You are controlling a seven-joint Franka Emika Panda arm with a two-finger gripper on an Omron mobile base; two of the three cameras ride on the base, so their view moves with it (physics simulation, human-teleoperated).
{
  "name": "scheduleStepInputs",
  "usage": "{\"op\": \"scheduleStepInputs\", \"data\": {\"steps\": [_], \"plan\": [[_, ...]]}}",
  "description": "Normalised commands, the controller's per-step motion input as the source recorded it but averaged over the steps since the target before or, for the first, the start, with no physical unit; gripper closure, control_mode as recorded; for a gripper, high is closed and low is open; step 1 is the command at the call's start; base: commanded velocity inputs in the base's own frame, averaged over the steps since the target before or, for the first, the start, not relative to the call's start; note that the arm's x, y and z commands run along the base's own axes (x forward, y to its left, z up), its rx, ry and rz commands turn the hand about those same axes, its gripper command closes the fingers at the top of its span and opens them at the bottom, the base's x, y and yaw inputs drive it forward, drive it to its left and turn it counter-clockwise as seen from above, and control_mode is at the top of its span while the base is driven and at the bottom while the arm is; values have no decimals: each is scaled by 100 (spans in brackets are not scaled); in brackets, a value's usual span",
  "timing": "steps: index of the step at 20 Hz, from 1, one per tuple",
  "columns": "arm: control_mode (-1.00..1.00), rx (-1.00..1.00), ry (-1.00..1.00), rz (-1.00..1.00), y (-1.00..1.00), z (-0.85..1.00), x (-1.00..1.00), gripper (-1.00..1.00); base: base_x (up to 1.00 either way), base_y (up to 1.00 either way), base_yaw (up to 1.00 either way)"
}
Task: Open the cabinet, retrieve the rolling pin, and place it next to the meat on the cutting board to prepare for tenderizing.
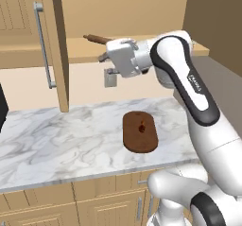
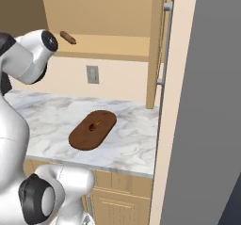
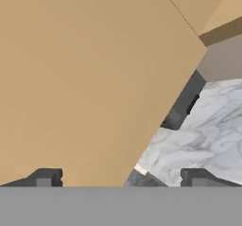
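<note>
The cabinet (image 1: 52, 45) stands open; the rolling pin (image 1: 97, 39) lies on its shelf. The meat (image 1: 142, 127) sits mid cutting board (image 1: 140, 132) about midway between the bench's front and back edges.

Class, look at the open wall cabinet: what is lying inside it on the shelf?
Inside the cabinet, the rolling pin lies on the plain shelf. In the left base view, the robot's hand covers one end of it. No other items are visible on the shelf.

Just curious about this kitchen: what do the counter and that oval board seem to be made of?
The counter looks like polished marble: white with grey veining. The cutting board looks like dark brown wood, matte and thick, though the rendering shows little grain.
</note>
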Motion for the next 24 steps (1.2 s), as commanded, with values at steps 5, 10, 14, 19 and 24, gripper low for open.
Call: {"op": "scheduleStepInputs", "data": {"steps": [5, 10, 14, 19, 24], "plan": [[-100, -27, -23, 0, -48, 29, -1, -100, 0, 0, 0], [-100, -25, -31, 0, -40, 6, 0, -100, 0, 0, 0], [-100, -22, -42, 2, -30, -9, -17, -100, 0, 0, 0], [-100, -13, -43, 3, -24, -4, -14, -100, 0, 0, 0], [-100, 0, -14, 2, -29, 8, 13, -100, 0, 0, 0]]}}
